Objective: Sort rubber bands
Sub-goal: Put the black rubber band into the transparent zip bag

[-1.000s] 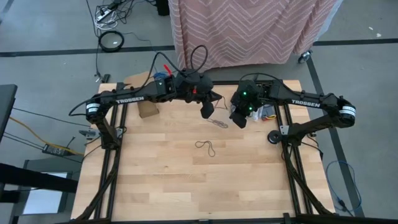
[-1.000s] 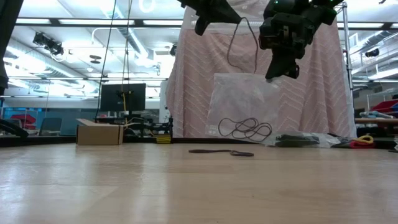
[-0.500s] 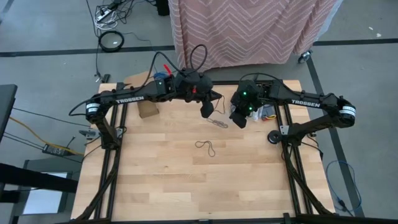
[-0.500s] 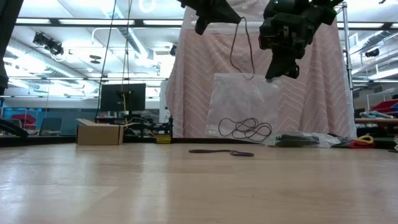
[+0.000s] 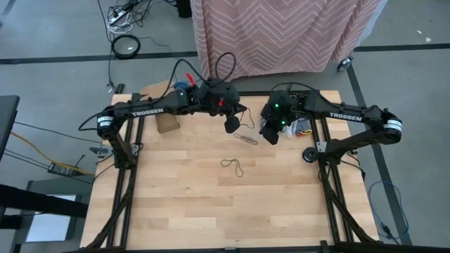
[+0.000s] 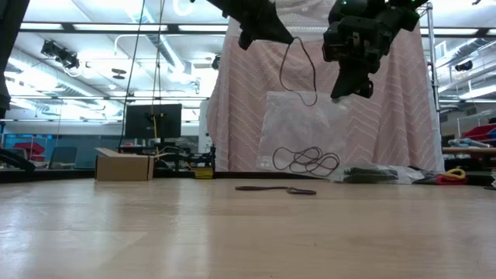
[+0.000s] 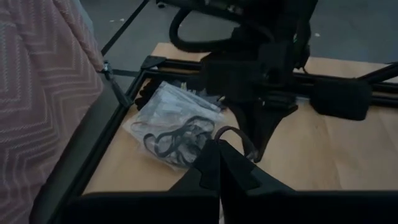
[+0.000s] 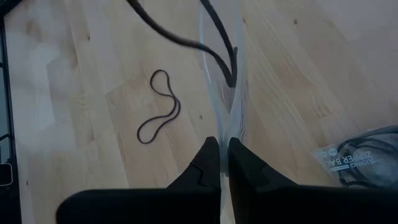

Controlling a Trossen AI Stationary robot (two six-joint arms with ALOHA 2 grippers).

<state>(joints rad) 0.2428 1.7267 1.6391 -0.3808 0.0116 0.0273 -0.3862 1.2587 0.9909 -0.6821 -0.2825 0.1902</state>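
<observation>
My left gripper (image 6: 260, 31) is raised over the far middle of the table, shut on a large black rubber band (image 6: 297, 71) that dangles below it. Close on its right, my right gripper (image 6: 348, 87) is also raised and shut on a clear plastic bag (image 6: 306, 128) with several black bands (image 6: 305, 161) gathered in its bottom. One dark band (image 5: 246, 139) lies flat on the table near the middle. In the right wrist view, the hanging band (image 8: 214, 28) crosses in front of the bag. My left gripper pinches the black band at the top of its loop (image 7: 225, 132) between its two fingers. The band is lifted clear and hangs slack below as an open loop (image 6: 297, 71). My right gripper pinches the clear bag's upper edge (image 8: 225, 118) between its fingers, from above. The bag hangs below them, upright, and its lower end (image 6: 306, 172) reaches down to about table level.
A small cardboard box (image 5: 166, 124) stands near the table's far left. More clear bags and bits (image 5: 301, 126) lie at the far right beside the right arm. A pink zigzag cloth (image 5: 281, 31) hangs beyond the far edge. The near half of the wooden table (image 5: 225, 211) is bare.
My left gripper has shifted slightly toward the table's left and tipped a little. The black band under it has swung and hangs slightly lower, still as an open loop. My right gripper and the bag have kept still.
</observation>
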